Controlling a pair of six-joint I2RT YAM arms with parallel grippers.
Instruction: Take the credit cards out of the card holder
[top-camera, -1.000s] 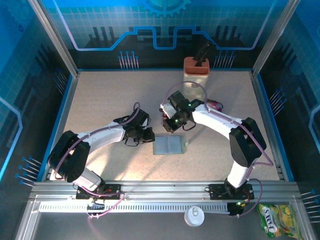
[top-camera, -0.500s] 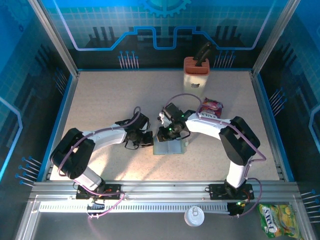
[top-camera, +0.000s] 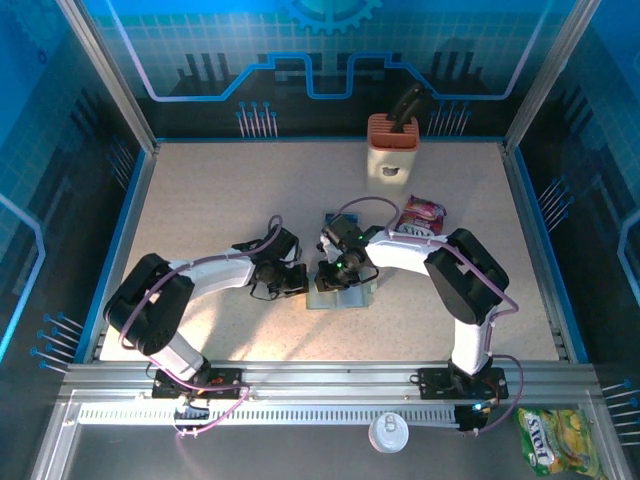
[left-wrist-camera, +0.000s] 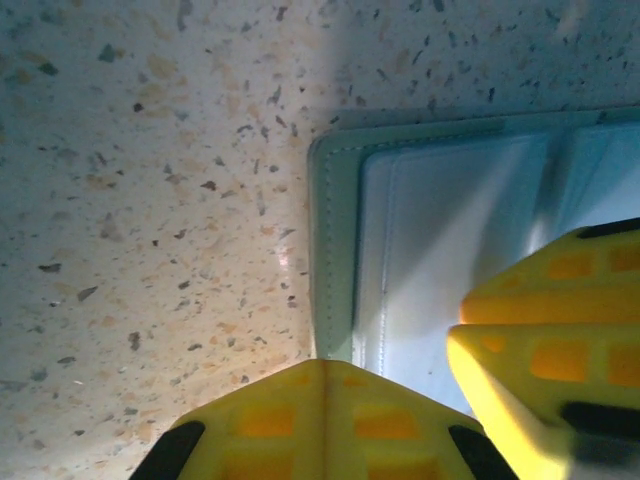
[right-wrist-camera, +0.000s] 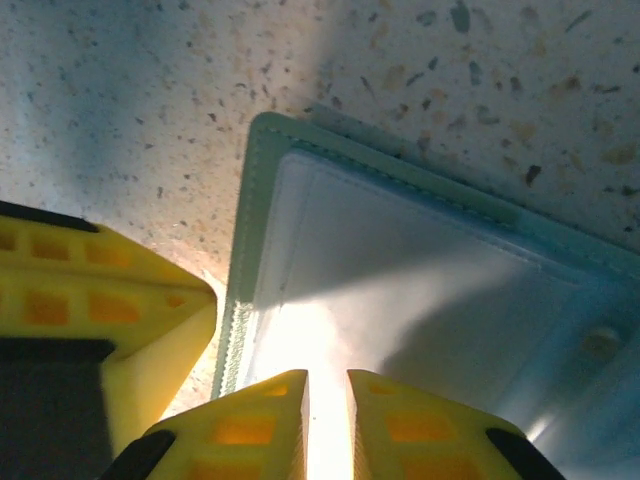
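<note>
One card holder (top-camera: 348, 298), two grippers, one orange-and-cream block (top-camera: 392, 150) and one crinkled purple-red snack packet (top-camera: 423, 213) were on or over the speckled table (top-camera: 220, 200). One white round lid (top-camera: 388, 432) and one yellow-green packet (top-camera: 548, 440) lay beyond the near rail. The card holder lay open and flat near the table's middle, between the two arms. It had a grey-green stitched border around a pale blue-grey inner panel with a glossy, clear-plastic sheen, and in the right wrist view a small round stud showed near its fold. What its pockets held could not be made out. Its two panels sat side by side, so the long axis ran left to right across the table, roughly parallel with the near edge, and the fold ran from near to far. The left gripper (left-wrist-camera: 320, 400) had its jaws closed together, and its tip was at the holder's left border. The right gripper (right-wrist-camera: 327, 400) was down over the left panel, with its jaws parted by a narrow gap and nothing seen between them.
</note>
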